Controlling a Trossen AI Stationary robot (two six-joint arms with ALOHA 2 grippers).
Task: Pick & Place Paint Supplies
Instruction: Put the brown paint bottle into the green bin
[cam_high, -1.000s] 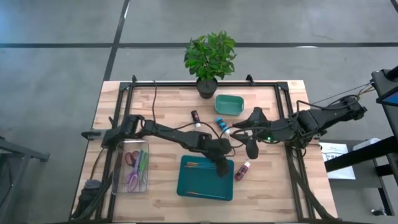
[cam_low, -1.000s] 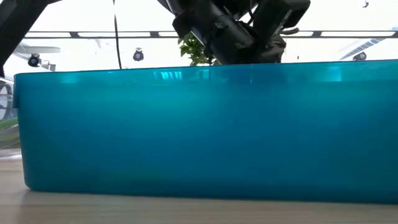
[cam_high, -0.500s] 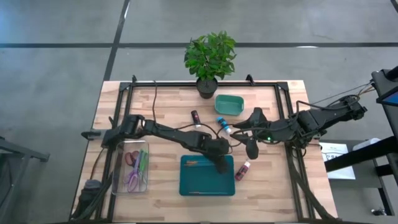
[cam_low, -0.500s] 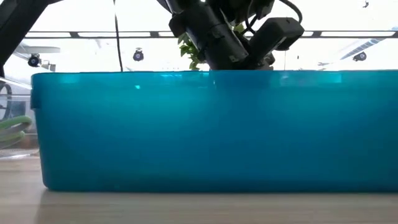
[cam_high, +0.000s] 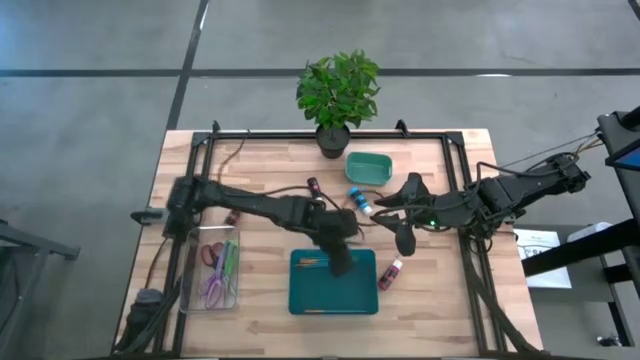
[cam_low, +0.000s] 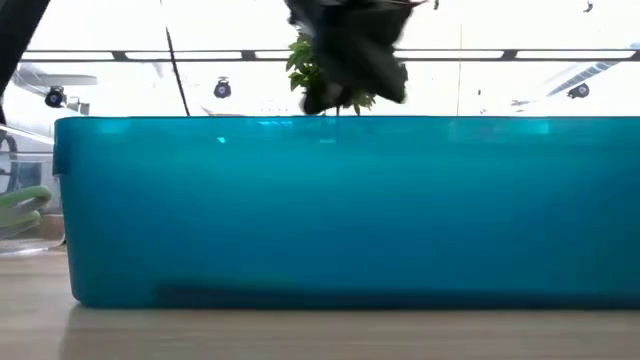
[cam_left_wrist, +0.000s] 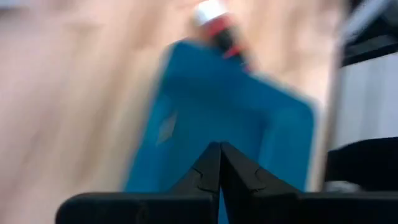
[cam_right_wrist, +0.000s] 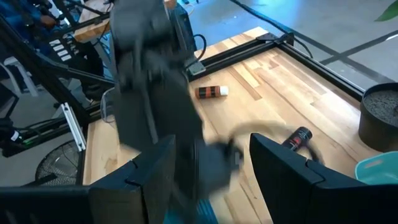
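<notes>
Left gripper (cam_high: 341, 264) swung back toward nine o'clock over the teal tray (cam_high: 333, 298); tray nudged slightly toward three o'clock.

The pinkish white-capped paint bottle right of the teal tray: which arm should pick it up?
Right, probably. The right gripper hangs part open, high above the table near the pinkish paint bottle; the left gripper is shut over the teal tray.

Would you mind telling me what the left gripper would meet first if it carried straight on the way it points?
Probably the floor of the teal tray: the shut left gripper points down into it, with a red paint bottle lying just beyond the tray.
</notes>
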